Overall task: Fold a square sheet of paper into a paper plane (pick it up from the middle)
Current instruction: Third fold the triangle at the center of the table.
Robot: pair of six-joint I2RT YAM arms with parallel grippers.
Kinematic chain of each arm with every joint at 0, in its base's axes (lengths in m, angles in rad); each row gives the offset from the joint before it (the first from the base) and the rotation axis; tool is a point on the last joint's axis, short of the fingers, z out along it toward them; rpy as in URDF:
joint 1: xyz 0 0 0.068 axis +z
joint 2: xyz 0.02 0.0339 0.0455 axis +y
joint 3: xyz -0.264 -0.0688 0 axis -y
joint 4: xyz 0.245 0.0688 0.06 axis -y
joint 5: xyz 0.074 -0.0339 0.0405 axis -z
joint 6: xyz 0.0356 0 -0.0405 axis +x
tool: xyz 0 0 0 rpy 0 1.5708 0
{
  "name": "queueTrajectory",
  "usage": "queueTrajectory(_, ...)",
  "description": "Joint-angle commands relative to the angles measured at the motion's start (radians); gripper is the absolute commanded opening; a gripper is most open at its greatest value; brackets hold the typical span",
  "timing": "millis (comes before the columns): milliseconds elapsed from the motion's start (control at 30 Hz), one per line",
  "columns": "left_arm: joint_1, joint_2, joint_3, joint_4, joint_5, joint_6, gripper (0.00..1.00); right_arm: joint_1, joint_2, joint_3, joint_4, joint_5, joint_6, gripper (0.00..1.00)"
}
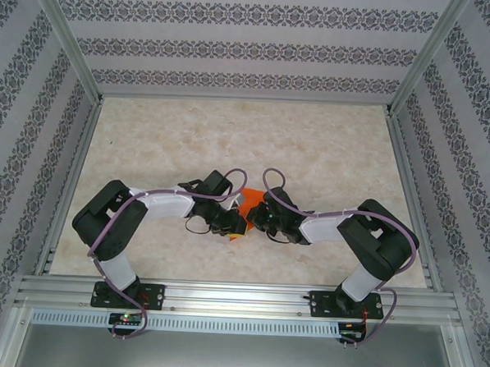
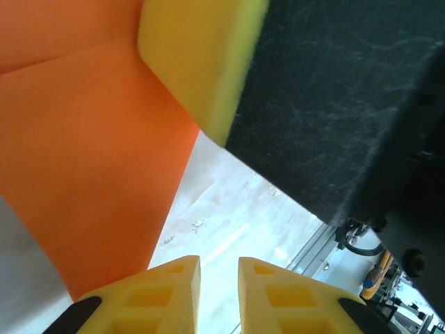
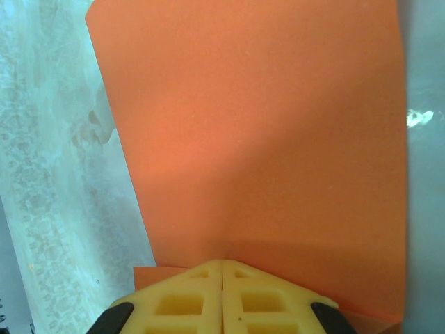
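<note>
Clamped shut with the right pincer on the near edge of the paper, orange sheet spreading straight ahead of the tips. Probably anchoring it over the surface for working a fold. Parted just a crack at the left pincer, nothing between the tips, creased paper up and left of them. Likely lining up for a second pinch.

Paper centred, only slightly toward table's front edge
</note>
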Motion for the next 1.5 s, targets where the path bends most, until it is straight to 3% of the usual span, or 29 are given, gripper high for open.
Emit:
queueTrajectory(0,-0.011,0.031,0.023,-0.014,-0.02,0.052,0.22,0.009,0.035,-0.021,-0.105,0.038,0.007,0.08)
queueTrajectory(467,-0.007,0.028,0.007,-0.071,-0.122,0.133,0.19,0.006,0.039,-0.019,-0.125,0.042,-0.004,0.08)
queueTrajectory(867,-0.006,0.045,-0.066,-0.019,0.023,0.096,0.17,0.004,0.043,-0.005,-0.164,0.05,-0.012,0.09)
queueTrajectory(1033,0.001,0.037,-0.067,-0.095,-0.017,0.124,0.16,0.004,0.039,-0.001,-0.192,0.061,-0.017,0.09)
queueTrajectory(1467,0.016,0.035,-0.149,-0.139,0.019,0.101,0.15,0.002,0.045,0.01,-0.225,0.072,-0.023,0.09)
